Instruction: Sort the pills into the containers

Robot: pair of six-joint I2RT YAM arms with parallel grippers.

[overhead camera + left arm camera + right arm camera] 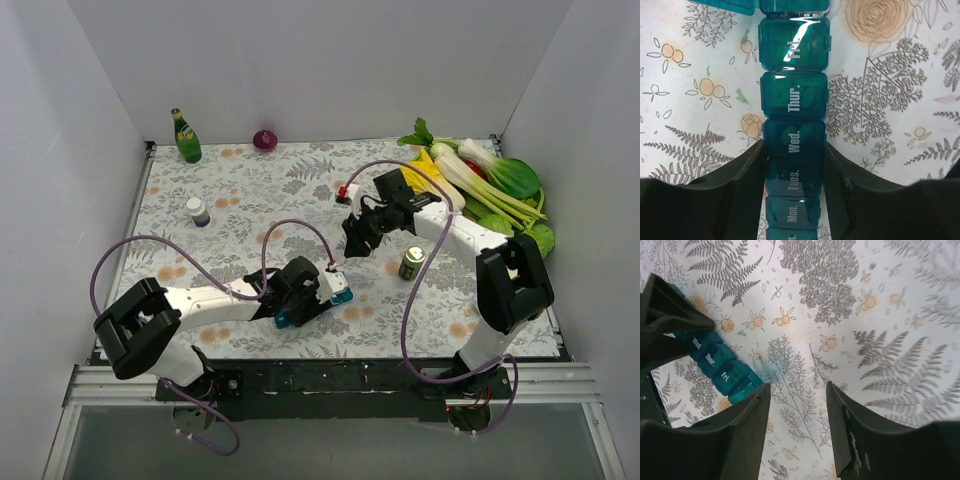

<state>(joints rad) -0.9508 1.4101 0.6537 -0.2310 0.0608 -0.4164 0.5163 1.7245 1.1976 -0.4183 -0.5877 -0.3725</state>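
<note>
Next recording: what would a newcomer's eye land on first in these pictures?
First the teal pill organizer, clamped around its Tues. and Wed. compartments by the left gripper near the table's front middle. Then the heap of leafy vegetables at the far right corner. The right gripper hangs open and empty over the floral cloth.

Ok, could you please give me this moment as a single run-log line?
left jaws: shut on teal pill organizer at Tues./Wed. | right jaws: open, empty, over floral table beside organizer

Bright even light, glare on containers (794, 100) (left wrist)
</note>
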